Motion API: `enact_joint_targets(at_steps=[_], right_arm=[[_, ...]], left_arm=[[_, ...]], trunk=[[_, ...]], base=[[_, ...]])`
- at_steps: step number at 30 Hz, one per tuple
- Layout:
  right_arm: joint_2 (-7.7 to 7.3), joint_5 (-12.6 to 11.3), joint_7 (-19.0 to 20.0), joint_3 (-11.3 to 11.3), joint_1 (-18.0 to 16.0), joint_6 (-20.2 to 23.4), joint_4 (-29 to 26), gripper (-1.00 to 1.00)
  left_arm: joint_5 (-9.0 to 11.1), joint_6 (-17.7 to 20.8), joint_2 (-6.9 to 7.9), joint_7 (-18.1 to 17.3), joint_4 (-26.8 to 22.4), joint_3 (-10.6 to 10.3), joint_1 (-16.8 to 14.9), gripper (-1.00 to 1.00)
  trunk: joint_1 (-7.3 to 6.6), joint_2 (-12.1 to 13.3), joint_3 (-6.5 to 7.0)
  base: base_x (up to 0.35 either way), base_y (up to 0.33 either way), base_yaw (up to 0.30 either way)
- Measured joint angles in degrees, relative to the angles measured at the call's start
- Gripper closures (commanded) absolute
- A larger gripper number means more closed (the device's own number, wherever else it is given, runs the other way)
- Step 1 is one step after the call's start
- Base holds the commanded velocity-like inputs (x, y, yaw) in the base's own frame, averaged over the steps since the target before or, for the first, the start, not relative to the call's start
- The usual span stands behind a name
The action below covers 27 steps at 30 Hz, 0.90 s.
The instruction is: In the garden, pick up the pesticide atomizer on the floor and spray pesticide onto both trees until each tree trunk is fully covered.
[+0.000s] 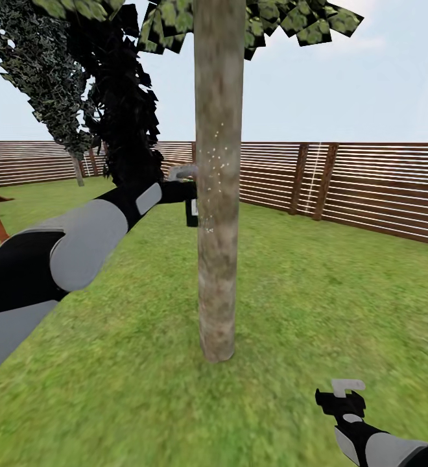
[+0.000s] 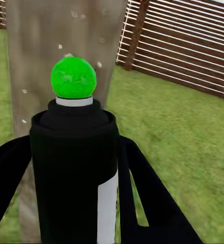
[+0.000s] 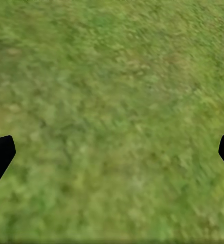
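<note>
Left gripper [image 2: 74, 193]: closed around the pesticide atomizer [image 2: 74, 168], black fingers [image 2: 142, 198] on both sides of its black body.
Pesticide atomizer: held upright just beside the tree trunk [image 1: 218, 194], on the side of the robot's left arm, about mid-height of the visible trunk. In the left wrist view its green spot [image 2: 73, 77] faces the bark.
Spray: pale droplets [image 1: 215, 159] speckle the trunk close to the nozzle; further specks appear in the left wrist view.
Tree trunk: straight, grey-brown, rooted in the lawn [image 1: 292, 292]; the fence [image 1: 369, 188] stands well behind it.
Step in hand: judged to be spraying the first trunk; coverage appears partial, with droplets only in a band near the nozzle.
Technique: keep the nozzle aimed squarely at the bark and near it. Sweep up and down the trunk, then work round to the sides facing away. Avoid knocking the bottle against the trunk.
Right gripper [image 1: 344, 397]: spread open and holding nothing, low over the lawn, well apart from the trunk.
Risk: spray may drift past the trunk edge if aim wanders.
</note>
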Motion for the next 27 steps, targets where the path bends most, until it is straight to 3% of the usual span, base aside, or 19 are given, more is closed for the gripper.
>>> enact_joint_targets(at_steps=[3, 5, 17, 20, 21, 23, 27], right_arm=[[0.0, 0.0, 0.0, 0.0, 0.0, 0.0, 0.0, -1.0], [0.0, 0.0, 0.0, 0.0, 0.0, 0.0, 0.0, -1.0], [0.0, 0.0, 0.0, 0.0, 0.1, 0.0, 0.0, -1.0], [0.0, 0.0, 0.0, 0.0, 0.1, 0.0, 0.0, -1.0], [0.0, 0.0, 0.0, 0.0, 0.1, 0.0, 0.0, -1.0], [0.0, 0.0, 0.0, 0.0, 0.1, 0.0, 0.0, -1.0], [0.0, 0.0, 0.0, 0.0, 0.1, 0.0, 0.0, -1.0]], left_arm=[[0.0, 0.0, 1.39, 5.7, -0.1, -0.1, 0.0, 1.0], [0.0, 0.1, 2.46, 6.8, -0.1, 0.0, 0.0, 1.0], [0.2, 0.9, 2.36, 6.4, 0.1, 0.3, 0.0, 1.0], [0.4, 0.9, 1.77, -1.6, 0.1, 0.5, 0.0, 1.0], [0.5, 0.9, 1.65, -7.5, 0.1, 0.8, 0.0, 1.0], [0.3, 0.9, 1.49, -15.1, 0.1, 0.3, 0.0, 1.0], [-1.7, 0.9, 1.28, -21.4, 0.1, -0.1, 0.0, 1.0]], trunk=[[0.0, 0.0, 0.0], [0.0, 0.0, 0.0], [0.0, 0.0, 0.0], [0.0, 0.0, 0.0], [0.0, 0.0, 0.0], [0.0, 0.0, 0.0], [0.0, 0.0, 0.0]], base=[[0.0, 0.0, 0.0], [0.0, 0.0, 0.0], [0.0, 0.0, 0.0], [0.0, 0.0, 0.0], [0.0, 0.0, 0.0], [0.0, 0.0, 0.0], [0.0, 0.0, 0.0]])
